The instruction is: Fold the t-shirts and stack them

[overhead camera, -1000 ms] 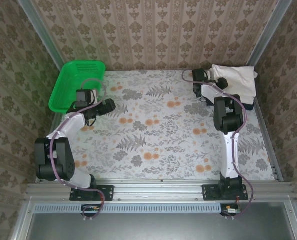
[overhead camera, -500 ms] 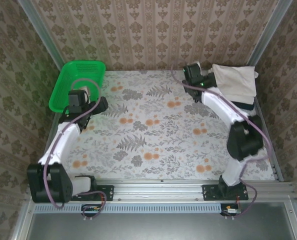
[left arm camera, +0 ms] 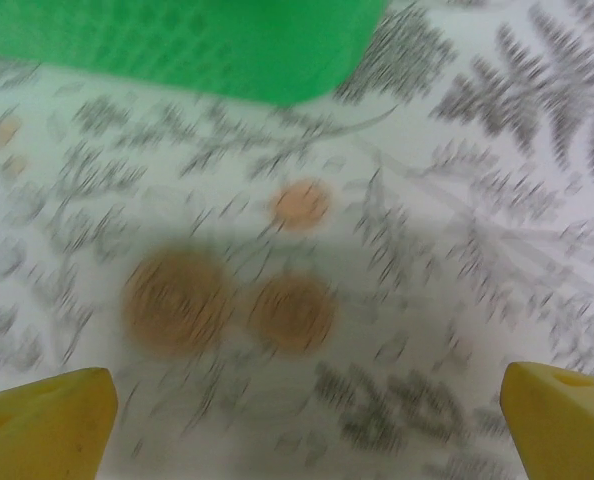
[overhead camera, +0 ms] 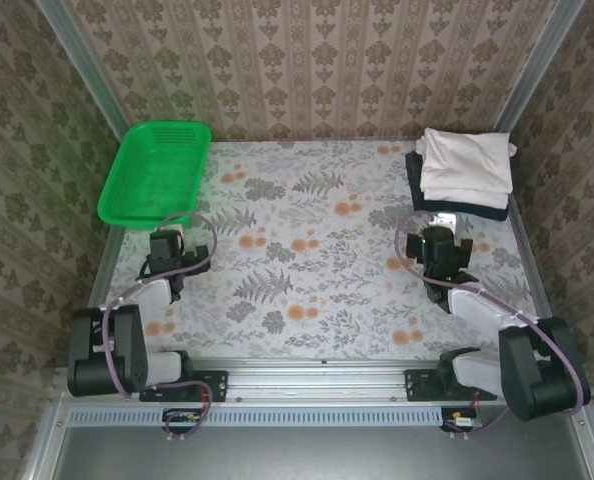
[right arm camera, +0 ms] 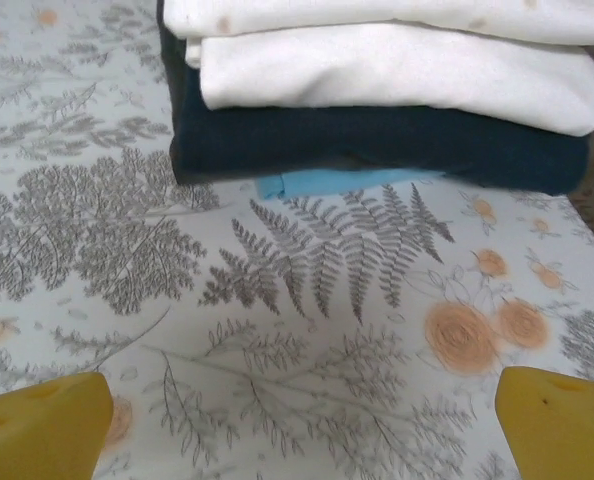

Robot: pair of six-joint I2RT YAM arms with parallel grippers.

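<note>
From my remote station, I see the folded t-shirts (overhead camera: 464, 172) stacked at the far right corner of the table (overhead camera: 307, 300), which is covered in a floral cloth. My right wrist camera shows the stack plainly: cream-white t-shirts (right arm camera: 397, 65) on top, a navy t-shirt (right arm camera: 377, 140) beneath them, and a light-blue strip (right arm camera: 342, 183) peeking out from under the navy one, down at the cloth.

The right gripper (overhead camera: 437, 242) is on the near side of the stack, apart from it and pointed toward it. Its yellow fingertips (right arm camera: 557, 425) stand at the bottom corners of my wrist view, spread wide, with only patterned cloth between them. It grasps nothing.

Across the table, the left gripper (overhead camera: 165, 250) is close to the near end of the green basket (overhead camera: 117, 195), which sits at the far left corner. My left wrist camera is blurred, but it shows that claw's fingertips (left arm camera: 47, 415) likewise splayed wide and empty, with the basket's green wall just ahead of them.
</note>
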